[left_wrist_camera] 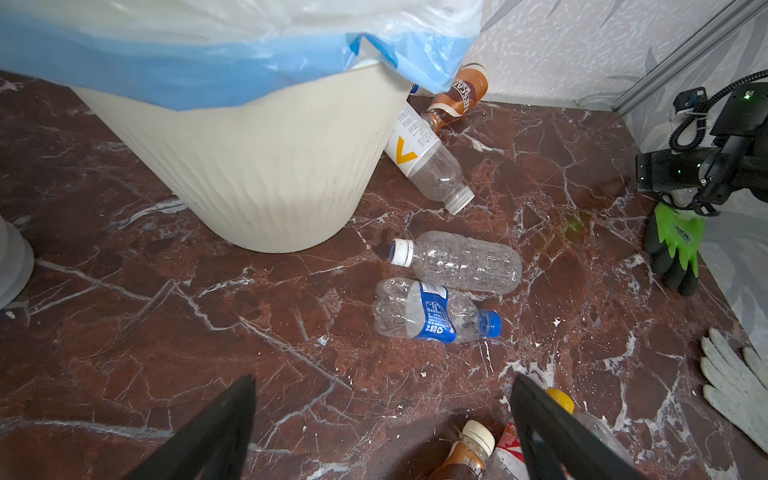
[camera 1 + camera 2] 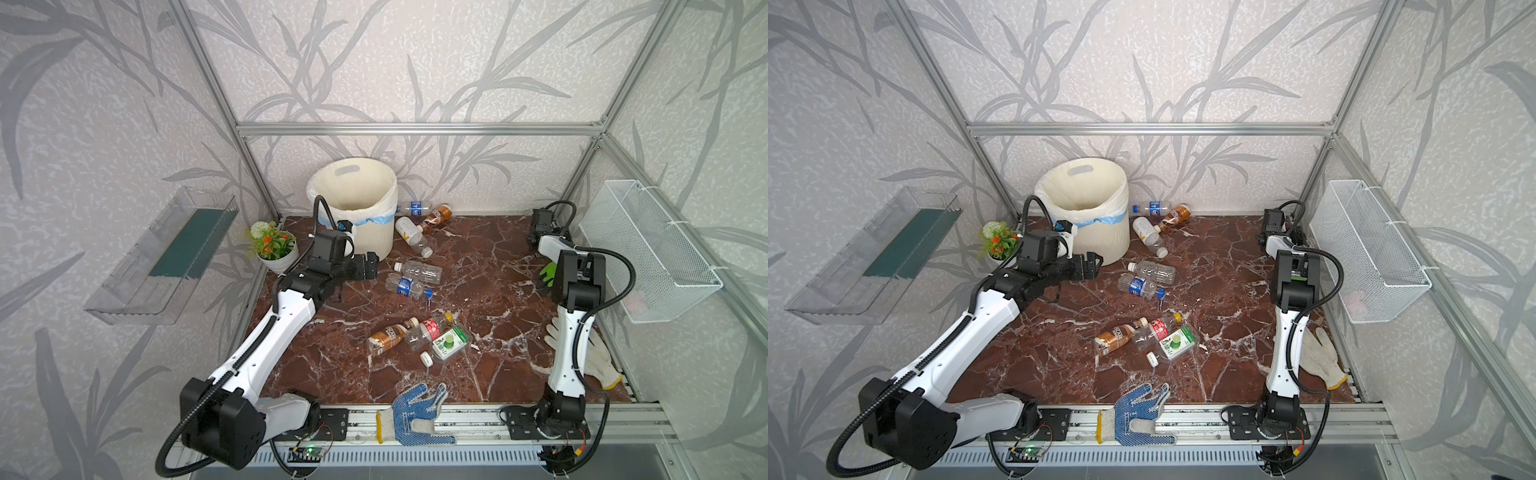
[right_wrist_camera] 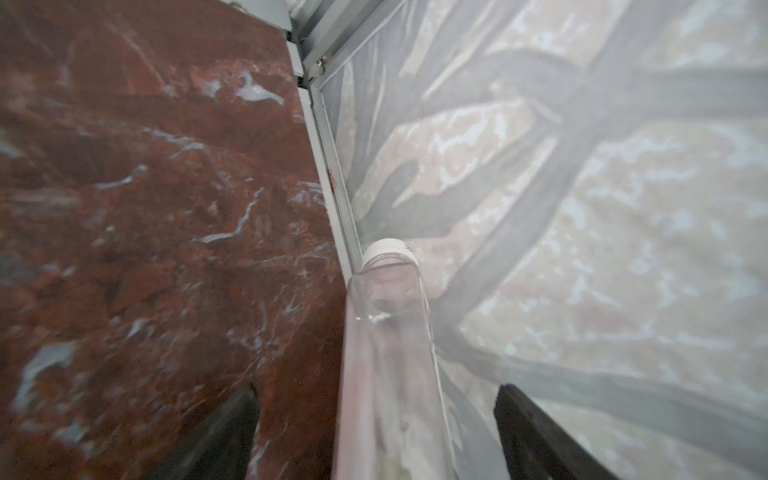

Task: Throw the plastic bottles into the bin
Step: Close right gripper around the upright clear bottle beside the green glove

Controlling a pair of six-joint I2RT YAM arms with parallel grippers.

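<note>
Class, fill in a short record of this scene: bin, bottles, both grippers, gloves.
Bin: upright, bag-lined, back left
Bottles: lying in three clusters, by bin, centre, front
Left gripper: open, empty, beside bin
Right gripper: open around a clear bottle, back right corner
Gloves: three, front edge and right side

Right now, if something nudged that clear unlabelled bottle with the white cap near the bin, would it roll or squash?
The clear bottle lies on its side on the smooth marble tabletop, so it would probably roll. It looks empty, so likely very light. Its thin wall may dent when squeezed, as the blue-labelled bottle beside it already looks crumpled.
</note>
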